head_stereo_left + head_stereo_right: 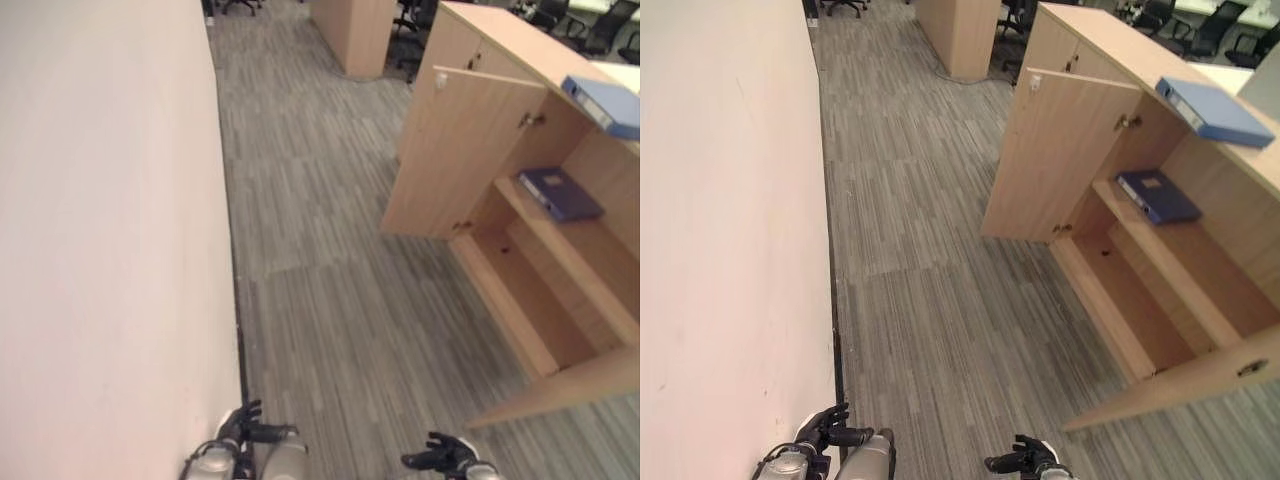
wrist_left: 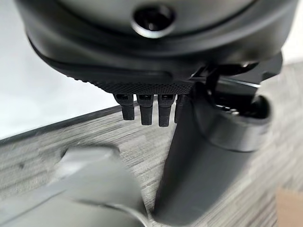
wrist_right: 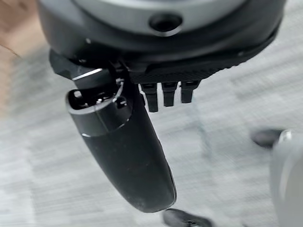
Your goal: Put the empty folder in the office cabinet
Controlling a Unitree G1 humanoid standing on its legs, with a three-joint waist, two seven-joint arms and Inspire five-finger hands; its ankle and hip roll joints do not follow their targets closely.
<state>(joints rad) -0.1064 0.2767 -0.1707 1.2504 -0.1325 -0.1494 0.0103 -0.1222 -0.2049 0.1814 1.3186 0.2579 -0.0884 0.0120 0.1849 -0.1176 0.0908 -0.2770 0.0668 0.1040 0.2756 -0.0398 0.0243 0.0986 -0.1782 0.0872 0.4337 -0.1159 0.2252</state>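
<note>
The wooden office cabinet stands at the right with both doors swung open. A dark blue folder lies flat on its upper shelf. On the cabinet's top rests a light blue folder. Low at the near edge of the eye views, far from the cabinet, are my left hand and right hand. Both are empty, with fingers relaxed. The wrist views show the left hand and the right hand over grey carpet, holding nothing.
A pale wall runs along the whole left side. The near cabinet door juts out over the carpet at the lower right. Another wooden cabinet and office chairs stand at the back. Striped grey carpet lies between.
</note>
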